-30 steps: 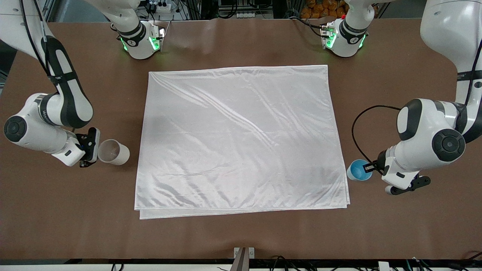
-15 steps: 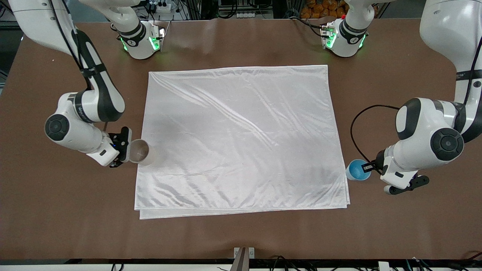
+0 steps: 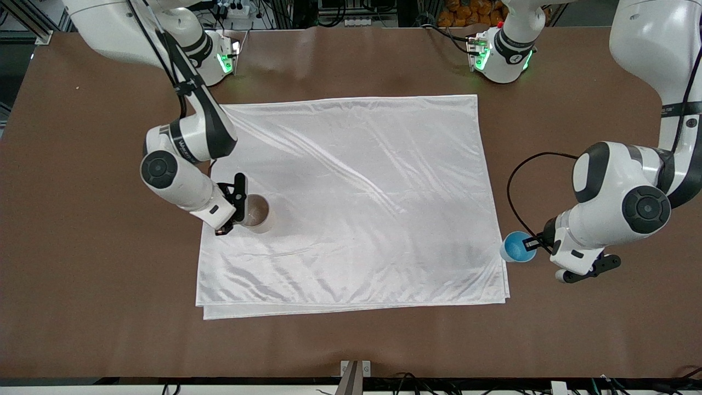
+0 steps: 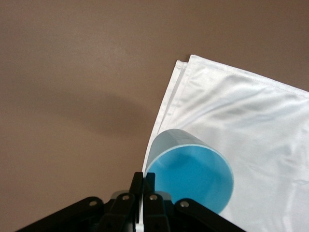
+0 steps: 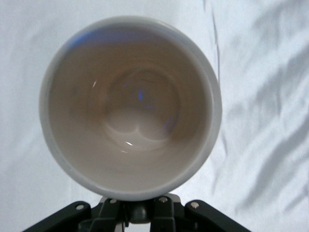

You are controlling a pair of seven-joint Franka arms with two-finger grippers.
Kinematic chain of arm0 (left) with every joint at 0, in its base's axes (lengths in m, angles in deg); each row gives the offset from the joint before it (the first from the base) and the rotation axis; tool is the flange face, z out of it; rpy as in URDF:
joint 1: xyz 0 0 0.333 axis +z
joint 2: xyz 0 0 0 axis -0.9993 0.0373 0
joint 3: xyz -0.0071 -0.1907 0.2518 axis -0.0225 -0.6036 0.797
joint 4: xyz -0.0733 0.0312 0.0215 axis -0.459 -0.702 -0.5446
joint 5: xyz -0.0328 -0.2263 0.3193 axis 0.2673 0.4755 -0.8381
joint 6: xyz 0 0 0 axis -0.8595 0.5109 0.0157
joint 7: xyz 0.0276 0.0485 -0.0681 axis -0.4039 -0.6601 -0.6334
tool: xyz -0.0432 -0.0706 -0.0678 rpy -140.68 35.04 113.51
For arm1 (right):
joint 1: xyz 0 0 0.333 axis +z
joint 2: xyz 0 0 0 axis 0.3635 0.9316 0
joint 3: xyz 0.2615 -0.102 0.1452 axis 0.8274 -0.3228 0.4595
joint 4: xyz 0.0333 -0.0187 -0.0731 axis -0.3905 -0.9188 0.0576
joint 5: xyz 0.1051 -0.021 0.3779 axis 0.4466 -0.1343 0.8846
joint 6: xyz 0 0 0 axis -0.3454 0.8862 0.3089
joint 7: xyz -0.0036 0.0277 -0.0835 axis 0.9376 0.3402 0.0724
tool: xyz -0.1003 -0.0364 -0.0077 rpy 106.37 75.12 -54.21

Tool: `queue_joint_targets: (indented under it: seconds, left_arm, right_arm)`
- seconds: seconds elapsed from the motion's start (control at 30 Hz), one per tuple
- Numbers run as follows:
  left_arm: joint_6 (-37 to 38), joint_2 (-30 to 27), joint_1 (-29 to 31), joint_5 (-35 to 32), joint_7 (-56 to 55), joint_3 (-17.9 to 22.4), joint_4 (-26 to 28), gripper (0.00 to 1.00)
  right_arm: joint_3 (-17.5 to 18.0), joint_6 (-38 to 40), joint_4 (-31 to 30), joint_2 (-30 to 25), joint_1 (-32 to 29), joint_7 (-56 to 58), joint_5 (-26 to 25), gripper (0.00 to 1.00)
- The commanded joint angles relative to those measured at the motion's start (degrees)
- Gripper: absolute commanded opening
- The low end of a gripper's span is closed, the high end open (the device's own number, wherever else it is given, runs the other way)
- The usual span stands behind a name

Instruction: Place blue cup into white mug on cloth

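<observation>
The right tool [image 3: 237, 211] is clamped on the side of the off-white cylindrical mug [image 3: 256, 213], carrying it over the large shiny white folded cloth [image 3: 351, 203], above the part of the cloth toward the right arm's end of the brown surface [image 3: 82, 274]. In the right wrist view the mug's [image 5: 130, 106] pale inside faces the camera, with wrinkled cloth [image 5: 270, 145] around it.

The left tool [image 3: 533, 241] is closed on the rim of the small light-blue tapered cup [image 3: 515, 247], held over the cloth's edge toward the left arm's end of the surface. The left wrist view shows its fingers [image 4: 137, 191] pinching the cup's [image 4: 190, 174] wall, the cloth's corner [image 4: 241, 106] under it.
</observation>
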Motion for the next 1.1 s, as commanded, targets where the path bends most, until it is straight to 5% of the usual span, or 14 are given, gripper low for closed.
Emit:
queue_joint_targets:
  seconds: [0.0, 1.07]
  left_arm:
    - [0.8, -1.5, 0.0, 0.8, -2.7, -1.0, 1.1, 0.00]
    - [4.7, -2.4, 0.1, 0.8, -14.9, -8.6, 1.1, 0.00]
  right_arm:
    - [-0.5, -0.8, -1.5, -1.3, 4.0, -5.1, 0.2, 0.00]
    - [-1.0, -4.9, 4.5, 7.5, 20.3, -24.0, -1.7, 0.00]
